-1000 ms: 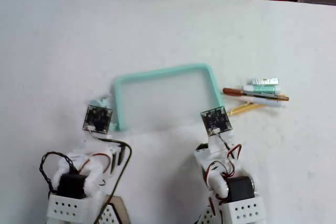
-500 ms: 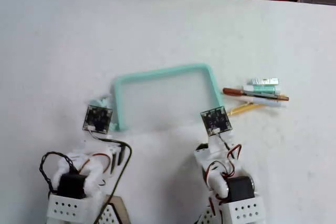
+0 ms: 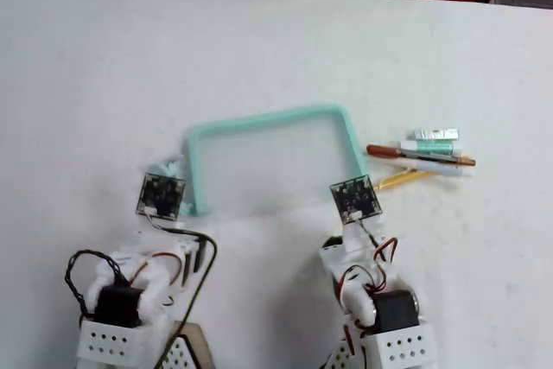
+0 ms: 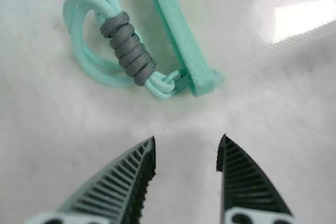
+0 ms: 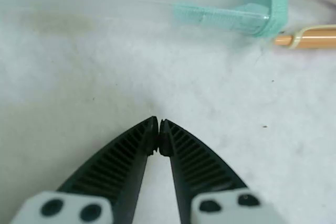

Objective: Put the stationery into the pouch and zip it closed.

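Left hand (image 4: pixel 186 153) agape, right hand (image 5: pixel 158 129) closed.

My high camera looks down at a slant over the table (image 3: pixel 259 41) from well above. Both wrist cameras sit low and close to the surface, facing forward and down. All three share the pouch (image 3: pixel 268 162) (image 4: pixel 181 40) (image 5: pixel 236 14); each wrist view catches one near corner.

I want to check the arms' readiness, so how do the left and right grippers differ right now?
The left gripper is open; the right gripper is shut. The left gripper faces the corner of the pouch with the mint cord loop; the right gripper faces the pouch corner beside the yellow pen. Both hold nothing and point at the white table.
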